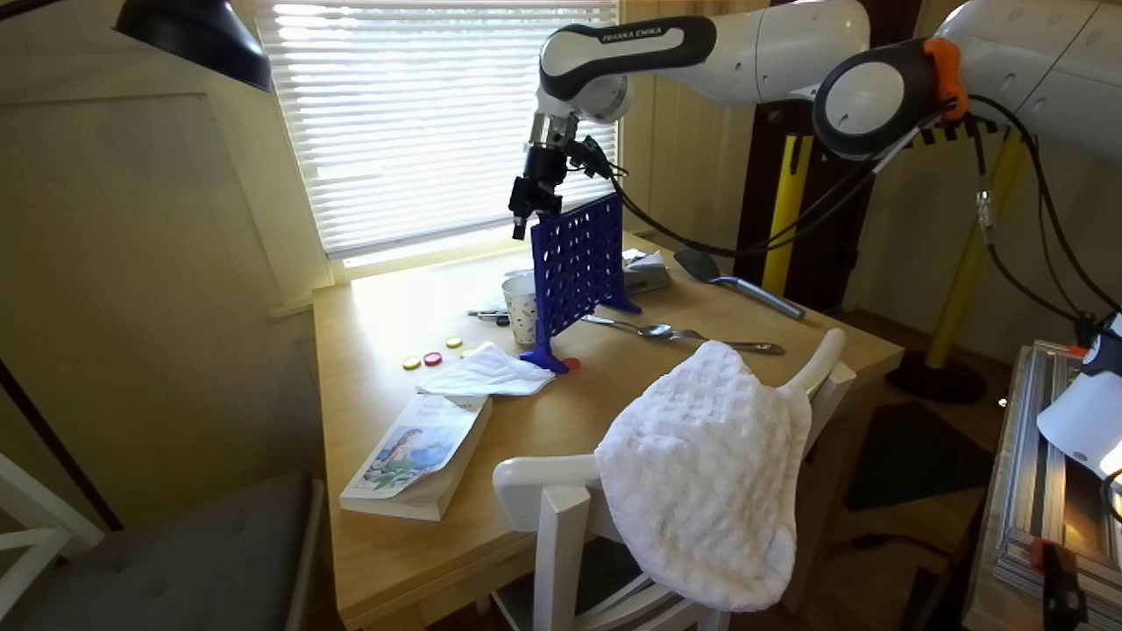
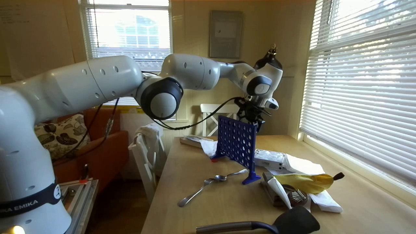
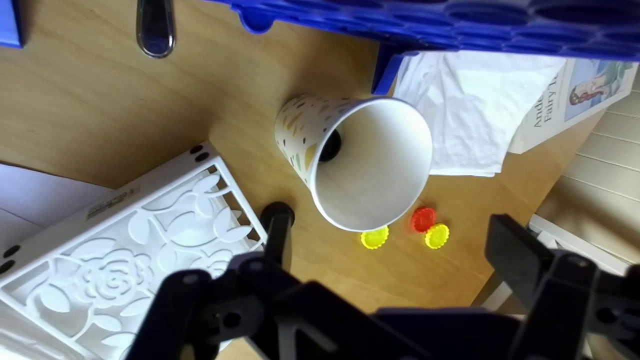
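Cup (image 3: 362, 162) on table (image 1: 561, 425) by window (image 1: 447, 114)

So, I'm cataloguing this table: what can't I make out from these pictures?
Dark thing in paper cup: wrist view, partly hidden by cup itself.
Book title, partly: wrist view, under white napkin.
Print on white box: wrist view, too small.
Part of the cup: in an exterior view, behind blue rack.

Robot arm (image 2: 187, 71), blue grid (image 2: 236, 141) standing on table (image 2: 188, 162), black spatula (image 2: 297, 221)
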